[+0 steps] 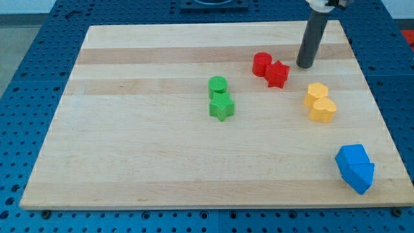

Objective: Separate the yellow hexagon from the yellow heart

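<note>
The yellow hexagon [316, 91] and the yellow heart [323, 110] sit touching on the right side of the wooden board [129, 129], the hexagon just above the heart. My tip [305, 65] rests on the board up and slightly left of the hexagon, a short gap away, and to the right of the red blocks.
A red cylinder [261, 63] and a red star [277, 74] touch near the top centre-right. A green cylinder [218, 85] and a green star [221, 107] touch at centre. Two blue blocks [355, 168] lie at the bottom right near the board's edge.
</note>
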